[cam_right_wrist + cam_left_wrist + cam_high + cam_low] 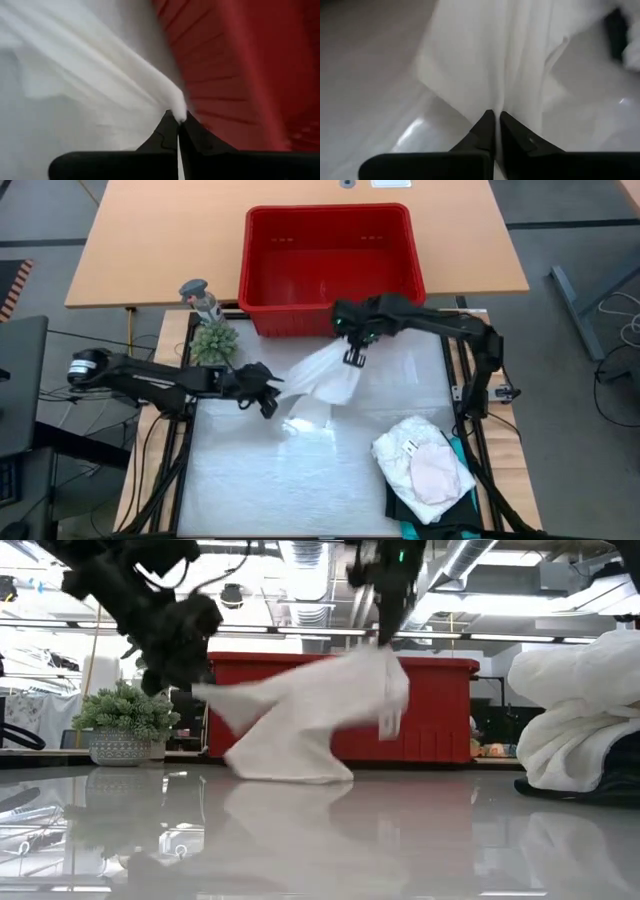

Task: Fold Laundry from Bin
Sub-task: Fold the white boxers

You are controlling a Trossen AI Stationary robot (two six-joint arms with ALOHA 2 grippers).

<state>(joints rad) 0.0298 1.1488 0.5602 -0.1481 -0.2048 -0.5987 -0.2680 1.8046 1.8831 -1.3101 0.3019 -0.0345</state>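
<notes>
Your left gripper (268, 392) has its fingers pressed together on one edge of the small white cloth (325, 380), and the left wrist view shows the fabric pinched right at the tips and fanning away from them. Your right gripper (353, 358) pinches another edge of the same cloth, fingers closed on a bunched corner just beside the front wall of the red bin (330, 265). Between the two grips the cloth hangs stretched and raised, as the low view shows: its upper edge runs from the left gripper (190, 680) up to the right gripper (385, 640), while its lower part droops and rests on the white tabletop (260, 480). The bin stands at the far side of the tabletop, behind the cloth. At the near right corner you have a pile of laundry: a white lacy top (410, 448) with a pale pink piece (435, 473) on it, lying over dark and teal fabric. A small potted plant (213, 340) sits near the bin's left front corner, close to the left arm.
</notes>
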